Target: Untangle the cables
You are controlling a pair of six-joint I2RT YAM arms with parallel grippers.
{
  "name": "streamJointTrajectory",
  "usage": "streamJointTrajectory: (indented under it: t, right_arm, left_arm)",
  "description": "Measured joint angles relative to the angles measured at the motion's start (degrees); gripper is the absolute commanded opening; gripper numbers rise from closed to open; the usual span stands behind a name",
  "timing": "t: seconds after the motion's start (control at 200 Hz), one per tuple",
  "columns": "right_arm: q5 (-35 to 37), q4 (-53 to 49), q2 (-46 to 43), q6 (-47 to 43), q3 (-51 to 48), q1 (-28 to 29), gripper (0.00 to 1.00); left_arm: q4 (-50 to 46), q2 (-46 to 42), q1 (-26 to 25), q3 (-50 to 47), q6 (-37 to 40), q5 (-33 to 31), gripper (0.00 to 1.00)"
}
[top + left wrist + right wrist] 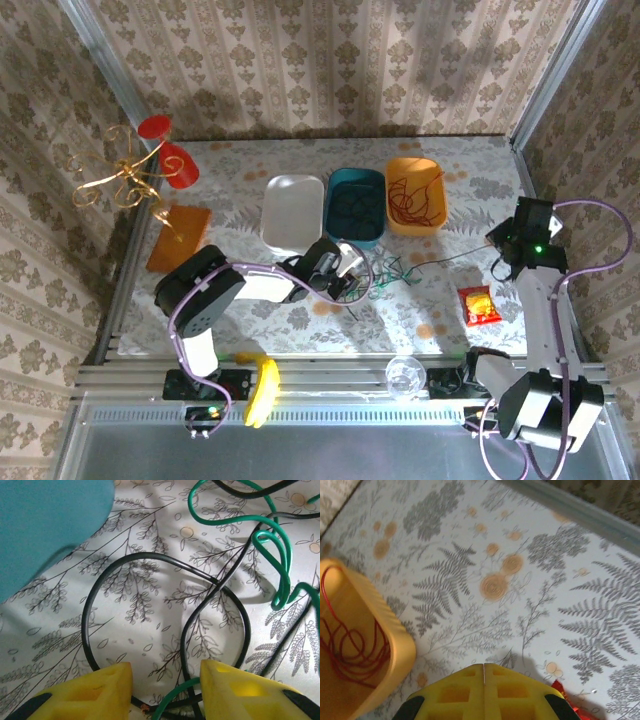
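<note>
Green cable (pixel 385 272) lies in a loose tangle at mid-bench, just in front of the teal bin (pixel 357 173). Black cable (pixel 455 258) runs out of the same tangle toward the right side.

Left wrist view: black cable (pixel 150 554) forms a wide loop on the bench (pixel 50 645) and crosses over itself once. Green cable (pixel 288 570) curls in tight bends to the right of that loop, and black strands cross it there. Teal bin (pixel 45 525) fills the upper left corner.

Left hand (pixel 165 672): released, with its yellow fingers (pixel 107 682) set well apart. One black strand and one green strand pass through the gap between them at the bottom edge. Neither strand is pinched. From the top view the left hand (pixel 345 268) sits at the left edge of the tangle, just in front of the teal bin.

Red cable (pixel 415 200) is apart from the other two, coiled inside the orange bin (pixel 414 162). Right wrist view confirms the red cable (pixel 357 667) lies on the floor of the orange bin (pixel 395 635).

Right hand (pixel 484 672): clenched, its fingers meeting along a thin seam with the black cable's end most likely between them. It hangs over bare bench (pixel 520 555). From the top view the right hand (pixel 505 250) is at the far right end of the black cable.

A white tray (pixel 293 212) sits left of the teal bin. A red-and-yellow packet (pixel 480 305) lies on the bench near the right arm.
</note>
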Motion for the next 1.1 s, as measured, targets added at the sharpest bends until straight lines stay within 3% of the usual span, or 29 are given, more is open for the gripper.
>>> streamJointTrajectory:
  t: [0.27,0.605,1.1]
  right_arm:
    - [-1.25,-2.21,-1.38,1.36,3.52,-6.73,0.00]
    - [-0.94,-2.69,-2.51,1.95,3.80,-9.03,0.00]
    - [16.37,-9.51,-3.96,0.87,6.45,-9.49,0.00]
  left_arm:
    - [0.72,-2.84,0.92,-3.63,-1.33,-2.25,0.41]
    - [0.20,-4.94,2.16,-6.10,-2.86,-4.00,0.42]
    - [-0.26,-8.41,5.90,-9.77,-6.62,-4.76,0.43]
